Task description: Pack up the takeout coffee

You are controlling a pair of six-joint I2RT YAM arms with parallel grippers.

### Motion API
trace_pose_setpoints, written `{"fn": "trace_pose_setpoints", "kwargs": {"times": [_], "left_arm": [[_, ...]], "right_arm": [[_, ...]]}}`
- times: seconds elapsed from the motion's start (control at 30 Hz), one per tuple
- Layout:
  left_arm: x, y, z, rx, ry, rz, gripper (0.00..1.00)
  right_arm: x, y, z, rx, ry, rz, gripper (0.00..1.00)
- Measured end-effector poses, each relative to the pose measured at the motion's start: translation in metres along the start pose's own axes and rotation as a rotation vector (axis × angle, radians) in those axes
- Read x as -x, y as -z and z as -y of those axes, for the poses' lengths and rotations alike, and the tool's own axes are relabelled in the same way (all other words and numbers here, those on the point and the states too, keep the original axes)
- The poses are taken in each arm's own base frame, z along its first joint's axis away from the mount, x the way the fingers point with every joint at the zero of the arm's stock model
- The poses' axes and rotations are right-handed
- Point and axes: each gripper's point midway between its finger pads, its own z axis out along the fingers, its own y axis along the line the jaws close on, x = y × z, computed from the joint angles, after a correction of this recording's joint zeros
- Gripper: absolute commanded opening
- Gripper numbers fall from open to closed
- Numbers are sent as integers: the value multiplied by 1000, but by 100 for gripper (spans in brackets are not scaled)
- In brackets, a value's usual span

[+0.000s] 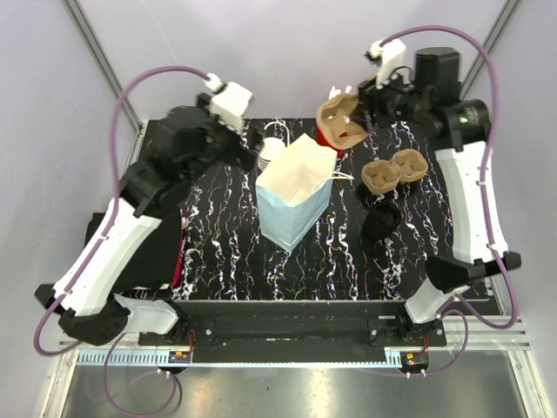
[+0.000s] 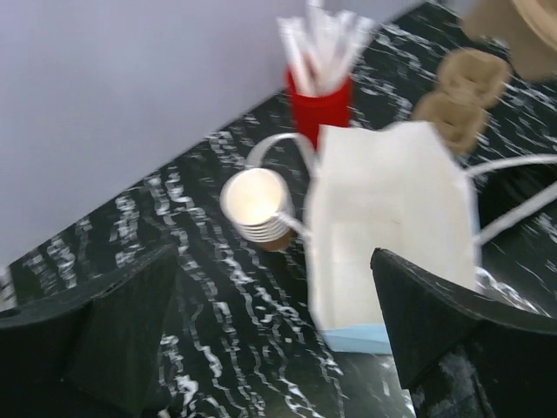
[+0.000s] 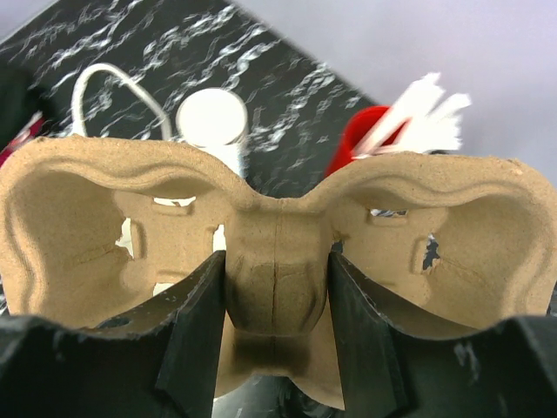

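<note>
the left gripper (image 2: 274, 287) hangs with its jaws spread wide and nothing between them, above the black, white-veined tabletop (image 1: 218, 244) just left of the paper bag (image 1: 287, 225). the bag stands upright in the middle of the tabletop with its mouth open, pale blue outside and white inside, and white cord handles hang off its rim. what lies at its bottom cannot be seen in any view. the takeout coffee cannot be picked out as one lidded cup. the only cups that show are the stack of cups (image 2: 255, 202) just behind the bag's left corner. they are brown kraft paper with a white rolled rim and white inside, nested and without lids. the black lids (image 1: 380, 219) sit to the right of the bag as a dark round lump. whether that is one lid or a short pile cannot be told. the right gripper (image 3: 278, 322) is clamped on the middle ridge of a pulp cup carrier (image 3: 278, 235), a tan moulded piece with two wells. it holds the carrier in the air over the far edge of the tabletop, in front of the red cup (image 2: 318, 100) of white sticks (image 2: 322, 39). the spare carriers (image 1: 392, 172) lie on the tabletop just behind the black lids.
</note>
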Motion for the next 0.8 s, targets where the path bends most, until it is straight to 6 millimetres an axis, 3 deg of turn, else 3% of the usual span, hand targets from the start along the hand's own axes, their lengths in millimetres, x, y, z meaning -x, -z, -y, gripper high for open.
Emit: {"fn": "trace_pose_setpoints", "kwargs": {"times": [0.07, 0.2, 0.37, 0.53, 0.8], "left_arm": [[-1, 7, -28, 67, 24, 24, 99], [-15, 3, -50, 103, 47, 30, 99], [-49, -31, -46, 41, 64, -35, 99], [-65, -62, -41, -25, 97, -67, 99], [-60, -76, -36, -104, 138, -28, 99]], "right_arm": [[-5, -17, -16, 53, 2, -36, 53], [-17, -45, -48, 145, 12, -104, 53], [-31, -69, -91, 247, 39, -172, 52], [-42, -77, -123, 316, 61, -218, 51], [-71, -91, -135, 341, 58, -310, 51]]}}
